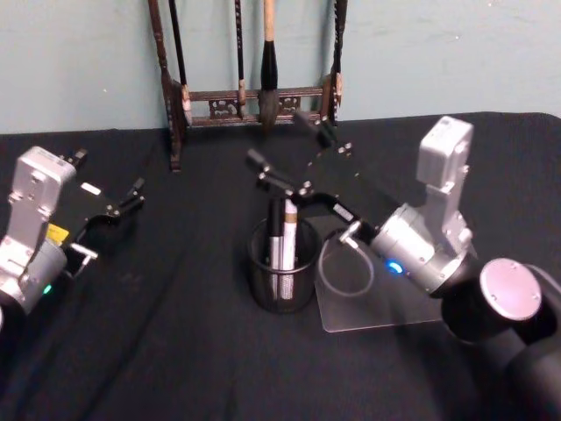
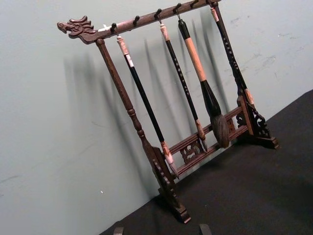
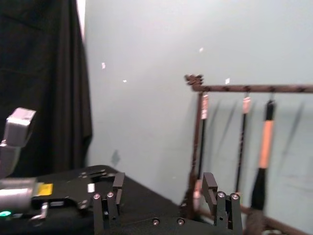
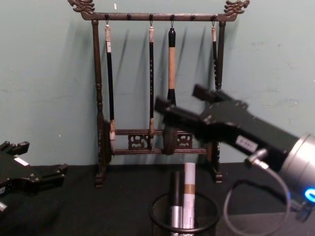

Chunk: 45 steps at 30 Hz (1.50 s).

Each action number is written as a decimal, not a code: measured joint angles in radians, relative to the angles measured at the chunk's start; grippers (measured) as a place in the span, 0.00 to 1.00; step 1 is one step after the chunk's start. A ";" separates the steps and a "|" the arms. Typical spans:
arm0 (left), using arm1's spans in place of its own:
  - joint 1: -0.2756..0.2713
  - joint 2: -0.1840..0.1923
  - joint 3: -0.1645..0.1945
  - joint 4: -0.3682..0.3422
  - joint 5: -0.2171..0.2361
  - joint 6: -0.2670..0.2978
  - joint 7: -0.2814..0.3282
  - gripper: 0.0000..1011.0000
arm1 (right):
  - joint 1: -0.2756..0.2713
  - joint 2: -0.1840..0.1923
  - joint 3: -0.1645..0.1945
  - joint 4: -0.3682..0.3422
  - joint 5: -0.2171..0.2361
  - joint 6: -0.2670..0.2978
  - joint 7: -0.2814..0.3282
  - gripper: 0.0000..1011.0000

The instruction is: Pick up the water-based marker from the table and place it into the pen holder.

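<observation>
The black wire-mesh pen holder (image 1: pixel 282 279) stands mid-table, also low in the chest view (image 4: pixel 184 221). A white water-based marker (image 1: pixel 289 235) with a tan band (image 4: pixel 189 192) stands upright inside it, beside a dark pen (image 4: pixel 175 199). My right gripper (image 1: pixel 278 139) hovers above and just behind the holder, open, with nothing between its fingers (image 3: pixel 209 183). It shows large in the chest view (image 4: pixel 178 97), above the marker's top. My left gripper (image 1: pixel 131 195) rests low at the table's left, open and apart from everything.
A tall dark wooden brush rack (image 4: pixel 160 73) with hanging brushes stands against the back wall (image 1: pixel 254 96). A clear plastic sheet (image 1: pixel 377 311) lies right of the holder, under my right arm, and a grey cable loop hangs from that arm's wrist. Black cloth covers the table.
</observation>
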 joint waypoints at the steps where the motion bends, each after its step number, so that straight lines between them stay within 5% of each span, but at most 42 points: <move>1: 0.000 0.000 0.000 0.000 0.000 0.000 0.000 0.99 | -0.003 0.003 0.005 -0.007 -0.003 0.001 -0.007 0.99; 10: 0.000 0.000 0.000 0.000 0.000 0.000 0.000 0.99 | -0.056 0.046 0.088 -0.071 -0.058 0.075 -0.131 0.99; 20: 0.000 0.000 0.000 0.000 0.000 0.000 0.000 0.99 | -0.124 0.081 0.175 -0.087 -0.130 0.257 -0.270 0.99; 31: 0.000 0.000 0.000 0.000 0.000 0.000 0.000 0.99 | -0.141 0.073 0.189 -0.053 -0.176 0.327 -0.283 0.99; 45: 0.000 0.000 0.000 0.000 0.000 0.000 0.000 0.99 | -0.140 0.071 0.189 -0.048 -0.181 0.330 -0.282 0.99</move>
